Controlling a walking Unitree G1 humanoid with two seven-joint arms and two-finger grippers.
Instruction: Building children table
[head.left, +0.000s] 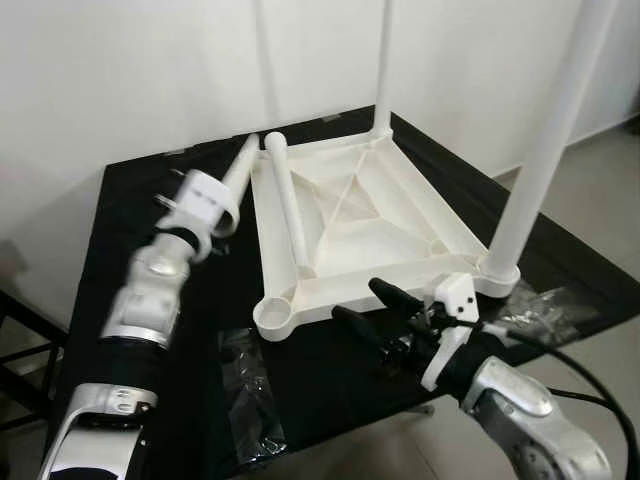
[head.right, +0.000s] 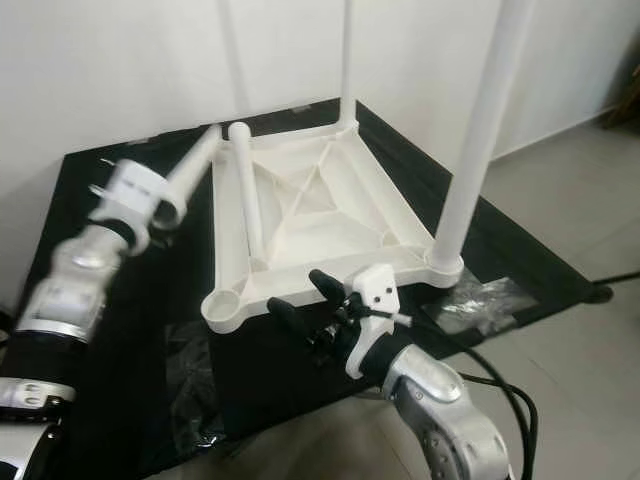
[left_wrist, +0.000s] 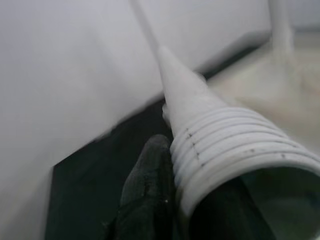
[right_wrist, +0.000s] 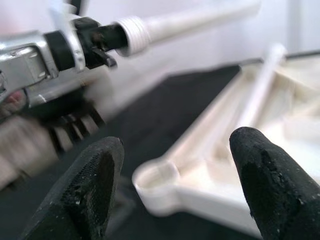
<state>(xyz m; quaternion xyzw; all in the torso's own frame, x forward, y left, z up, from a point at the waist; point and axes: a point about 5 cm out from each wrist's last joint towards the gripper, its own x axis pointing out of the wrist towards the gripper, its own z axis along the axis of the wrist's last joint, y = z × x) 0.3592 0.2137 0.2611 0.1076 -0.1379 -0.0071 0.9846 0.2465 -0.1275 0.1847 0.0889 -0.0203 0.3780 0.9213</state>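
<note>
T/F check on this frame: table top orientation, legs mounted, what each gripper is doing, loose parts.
1. The white table top lies upside down on the black surface. True.
2. All four legs are screwed in. False: two legs stand upright in corner sockets, and the near-left socket is empty.
3. The left gripper holds a white leg by its threaded end. True.
4. The right gripper is shut on a leg. False: its fingers are open and hold nothing, near the table top's front edge.
5. A loose leg lies across the table top. True.
</note>
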